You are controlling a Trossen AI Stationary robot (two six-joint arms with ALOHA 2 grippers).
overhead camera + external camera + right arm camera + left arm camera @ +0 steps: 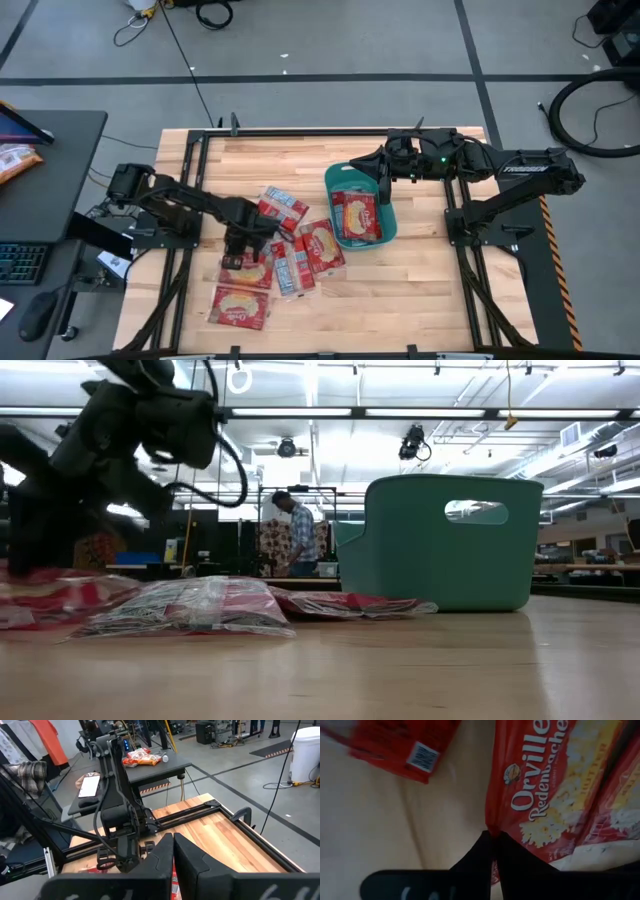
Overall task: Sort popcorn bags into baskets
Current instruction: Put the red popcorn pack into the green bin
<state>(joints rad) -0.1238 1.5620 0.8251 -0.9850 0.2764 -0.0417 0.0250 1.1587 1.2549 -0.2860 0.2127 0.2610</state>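
Note:
Several red popcorn bags (300, 245) lie flat and partly overlapping on the wooden table, left of the teal basket (335, 180). More bags lie inside the basket. My left gripper (237, 250) is down among the loose bags, shut on the edge of one bag (545, 795). In the low view it (35, 555) reaches down to the pile (190, 605), with the basket (440, 545) standing beyond. My right gripper (383, 185) hovers shut over the basket's far end; its wrist view shows the fingers (173, 837) closed together. My left gripper pinches the printed bag between its two fingers at its edge (492, 827), close to a corner. The fingers come from above, pointing down. The rest of the bag lies flat on the table and on neighbouring bags.
A black side table (60, 130) on the left carries an orange snack bag (15, 160), a keyboard and a mouse. Black frame rails (300, 133) run along the tabletop's edges. Bare wood lies near the front edge and in the far left corner. A person (298, 530) stands in the room behind.

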